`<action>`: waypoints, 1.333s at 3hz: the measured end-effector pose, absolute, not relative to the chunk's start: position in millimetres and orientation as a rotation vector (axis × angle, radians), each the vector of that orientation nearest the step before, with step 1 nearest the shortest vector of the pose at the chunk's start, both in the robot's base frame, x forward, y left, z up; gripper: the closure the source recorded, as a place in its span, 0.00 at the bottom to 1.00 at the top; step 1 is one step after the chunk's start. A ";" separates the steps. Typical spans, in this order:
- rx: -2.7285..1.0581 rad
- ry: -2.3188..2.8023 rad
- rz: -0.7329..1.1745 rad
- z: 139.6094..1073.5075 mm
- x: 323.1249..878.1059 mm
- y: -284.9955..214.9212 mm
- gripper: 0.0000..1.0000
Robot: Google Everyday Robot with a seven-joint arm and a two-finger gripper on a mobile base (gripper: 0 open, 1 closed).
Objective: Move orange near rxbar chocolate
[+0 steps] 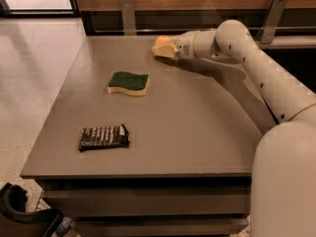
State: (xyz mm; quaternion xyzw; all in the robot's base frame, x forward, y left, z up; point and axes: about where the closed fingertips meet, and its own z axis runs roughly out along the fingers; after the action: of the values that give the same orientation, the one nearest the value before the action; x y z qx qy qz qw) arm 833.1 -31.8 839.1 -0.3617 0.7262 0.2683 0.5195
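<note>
The orange (160,40) sits at the far edge of the grey table (197,127), near its middle. My gripper (166,49) reaches in from the right and is right against the orange, covering its lower right side. The rxbar chocolate (103,137), a flat black bar with white lettering, lies near the table's front left corner, far from the orange and the gripper.
A green-and-yellow sponge (129,83) lies between the orange and the bar, left of centre. My arm (256,63) crosses the table's right side. A wooden wall with metal brackets (127,14) runs behind the table. A dark object (19,211) is on the floor at the front left.
</note>
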 end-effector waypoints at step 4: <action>-0.889 1.740 0.622 848.6 824.4 -27.5 1.00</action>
State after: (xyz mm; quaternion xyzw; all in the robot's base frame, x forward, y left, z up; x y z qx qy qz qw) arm 824.4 -27.5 848.6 -0.3704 0.7254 0.2593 0.5189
